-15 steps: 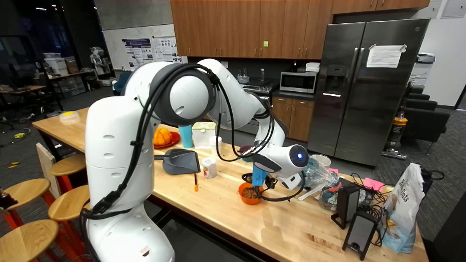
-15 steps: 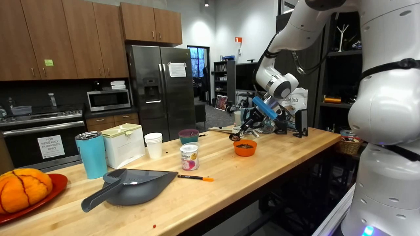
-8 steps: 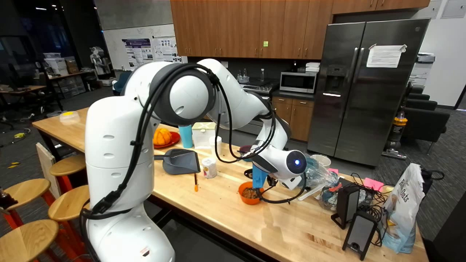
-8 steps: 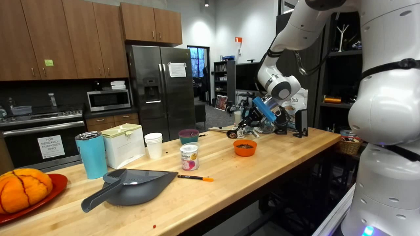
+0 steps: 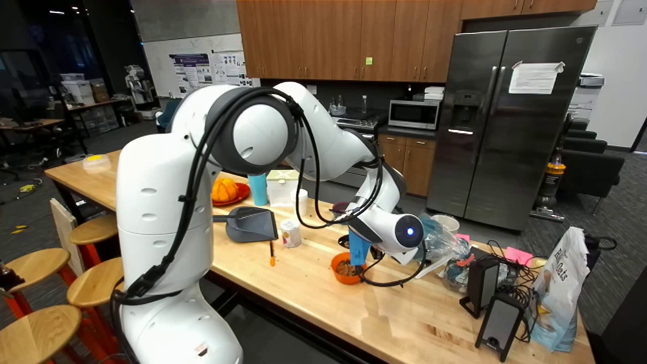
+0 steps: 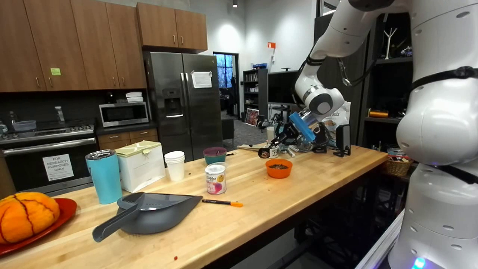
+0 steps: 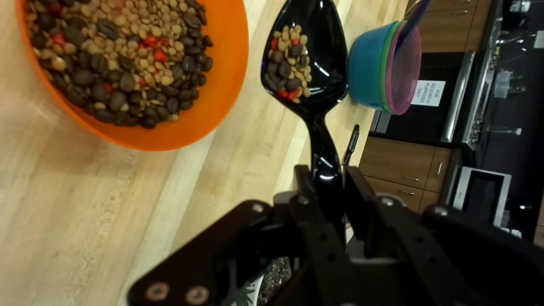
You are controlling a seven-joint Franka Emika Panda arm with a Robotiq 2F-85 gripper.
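A: Wrist view, and the gripper (image 7: 328, 172) has its fingers clamped on the handle of a black spoon (image 7: 315, 111), dark beans and pale grains (image 7: 291, 63) heaped along one side of its head!
B: Just beside it, an orange bowl (image 7: 227, 80) of the same mix, with stacked cups (image 7: 369, 68) on the spoon's other side.
A: In an exterior view, the spoon's head sits clear of the bowl's rim; a canister (image 6: 216, 183) stands well apart.
B: In an exterior view, a blue block (image 5: 359, 248) at the wrist covers part of the bowl; can't make out the fingers here.
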